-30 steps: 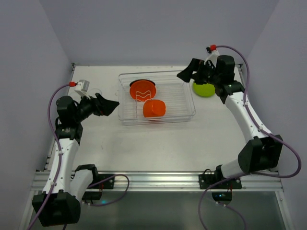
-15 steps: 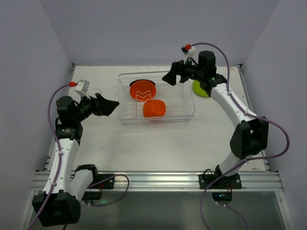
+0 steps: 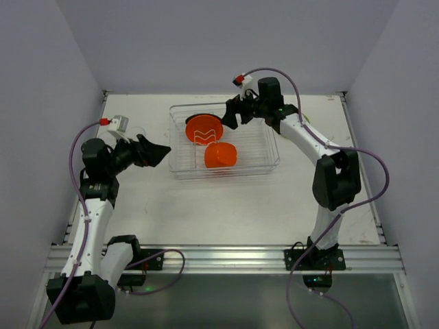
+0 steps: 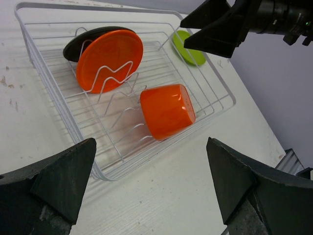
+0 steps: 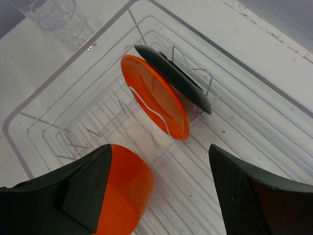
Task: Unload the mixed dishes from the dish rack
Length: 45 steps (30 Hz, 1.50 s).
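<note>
Your right jaws have swung away from the lime green plate [image 4: 186, 52] over the dish rack [image 3: 192, 168] — wide, empty, orange plate [image 5: 155, 98] and black plate [image 5: 173, 78] framed between them. Left jaws gape wide too — orange cup [image 4: 167, 111] ahead.

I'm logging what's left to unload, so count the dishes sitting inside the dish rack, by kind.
Plates: 2, the orange plate and the black plate behind it.
Cups: 1, the orange cup on its side.
Total: 3 in the dish rack.
</note>
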### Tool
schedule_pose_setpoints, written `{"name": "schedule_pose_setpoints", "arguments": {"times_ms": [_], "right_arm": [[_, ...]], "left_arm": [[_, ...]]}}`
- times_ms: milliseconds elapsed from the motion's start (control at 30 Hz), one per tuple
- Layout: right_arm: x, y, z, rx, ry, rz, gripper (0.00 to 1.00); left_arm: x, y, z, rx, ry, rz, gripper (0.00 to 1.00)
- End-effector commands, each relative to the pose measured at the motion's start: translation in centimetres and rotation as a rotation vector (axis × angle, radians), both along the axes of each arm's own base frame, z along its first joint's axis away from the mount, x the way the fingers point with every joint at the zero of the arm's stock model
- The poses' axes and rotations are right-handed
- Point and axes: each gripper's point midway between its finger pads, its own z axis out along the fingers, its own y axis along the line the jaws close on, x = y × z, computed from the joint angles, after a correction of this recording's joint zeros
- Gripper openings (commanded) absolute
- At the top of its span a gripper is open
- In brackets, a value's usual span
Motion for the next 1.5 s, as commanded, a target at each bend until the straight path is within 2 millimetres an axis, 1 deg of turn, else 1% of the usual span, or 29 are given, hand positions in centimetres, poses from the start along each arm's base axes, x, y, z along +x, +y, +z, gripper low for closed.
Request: {"name": "schedule_pose_setpoints", "arguments": {"times_ms": [0,167,200,233,300,367,433,467,567,733,900,1033,1100,1133,1433,1467], "right_arm": [[2.0,0.2,1.1,-0.063,-0.128,-0.016,0.82],[3.1,1.0,-0.3,-0.121,-0.146,-0.010,0.81],[3.2,1.2,-0.2,-0.129,-0.152,0.001,0.80],[3.4,1.4,-0.9,-0.141,-0.146,-0.001,0.80],[3.6,1.7,-1.0,-0.148,-0.159,0.007,0.79],[3.7,2.1,-1.7,-0.160,-0.154,0.019,0.78],[3.8,2.7,-1.6,-0.163,-0.162,0.029,0.77],[3.9,2.9,-2.1,-0.173,-0.160,0.036,0.77],[3.8,3.6,-2.3,-0.188,-0.177,0.057,0.75],[3.6,4.4,-2.8,-0.204,-0.194,0.085,0.66],[3.5,5.0,-3.2,-0.209,-0.186,0.112,0.53],[3.6,5.3,-3.5,-0.222,-0.190,0.110,0.52],[3.9,5.4,-3.4,-0.222,-0.196,0.105,0.48],[3.9,5.5,-3.7,-0.226,-0.191,0.106,0.47],[4.5,6.1,-4.1,-0.231,-0.206,0.105,0.45],[4.6,6.0,-4.4,-0.235,-0.199,0.104,0.45]], "left_arm": [[0.0,-0.2,0.9,-0.002,-0.044,-0.010,1.00],[0.0,-0.2,0.8,-0.003,-0.041,-0.013,1.00],[0.0,-0.2,0.8,-0.004,-0.041,-0.014,1.00],[0.0,-0.2,0.7,-0.004,-0.036,-0.013,1.00],[0.0,-0.2,0.7,-0.004,-0.038,-0.014,1.00],[0.0,-0.2,0.7,-0.004,-0.038,-0.016,1.00],[0.0,-0.2,0.7,-0.006,-0.035,-0.016,1.00],[0.1,-0.2,0.7,-0.004,-0.036,-0.016,1.00],[0.1,-0.2,0.6,-0.006,-0.031,-0.016,1.00],[0.1,-0.2,0.5,-0.005,-0.031,-0.014,1.00],[0.1,-0.2,0.6,-0.004,-0.035,-0.014,1.00],[0.1,-0.2,0.6,-0.004,-0.035,-0.014,1.00],[0.1,-0.1,0.6,-0.004,-0.035,-0.013,1.00],[0.1,-0.2,0.5,-0.005,-0.031,-0.013,1.00],[0.1,-0.1,0.5,-0.005,-0.031,-0.013,1.00],[0.1,-0.1,0.5,-0.004,-0.031,-0.011,1.00]]}}
